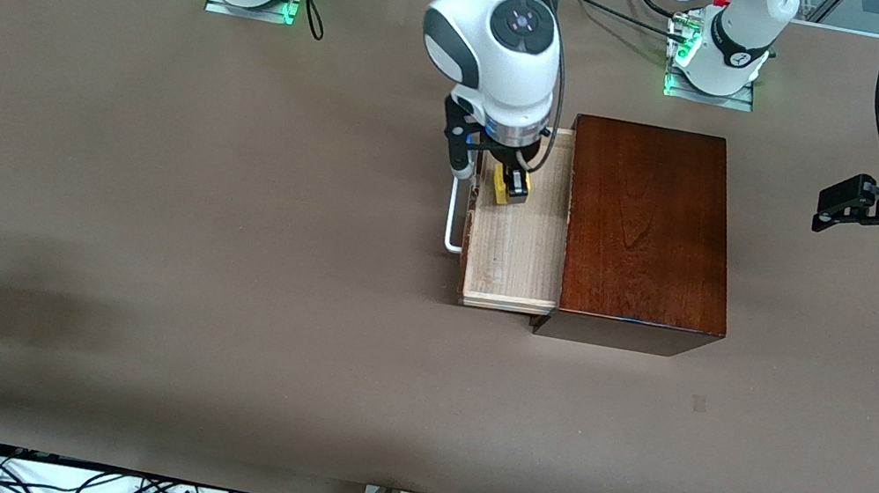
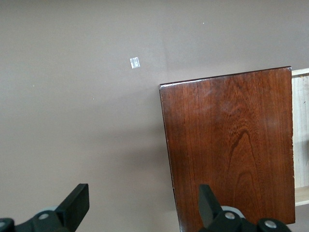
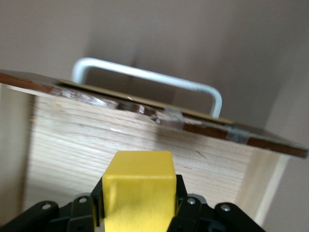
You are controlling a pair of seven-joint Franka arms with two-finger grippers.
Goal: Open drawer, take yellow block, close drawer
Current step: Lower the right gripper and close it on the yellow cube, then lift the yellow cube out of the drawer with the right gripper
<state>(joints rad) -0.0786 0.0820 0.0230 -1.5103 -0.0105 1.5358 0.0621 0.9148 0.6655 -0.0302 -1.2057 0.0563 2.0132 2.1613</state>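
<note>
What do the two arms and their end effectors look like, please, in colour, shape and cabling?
Both arms are glossy white with rounded joint housings and grey-black bands; their bases glow green. The right arm's joint cap bears a dark round disc with small markings, and black cables run along both arms. The right end effector and left end effector are black, with flat, wedge-shaped black fingers.
</note>
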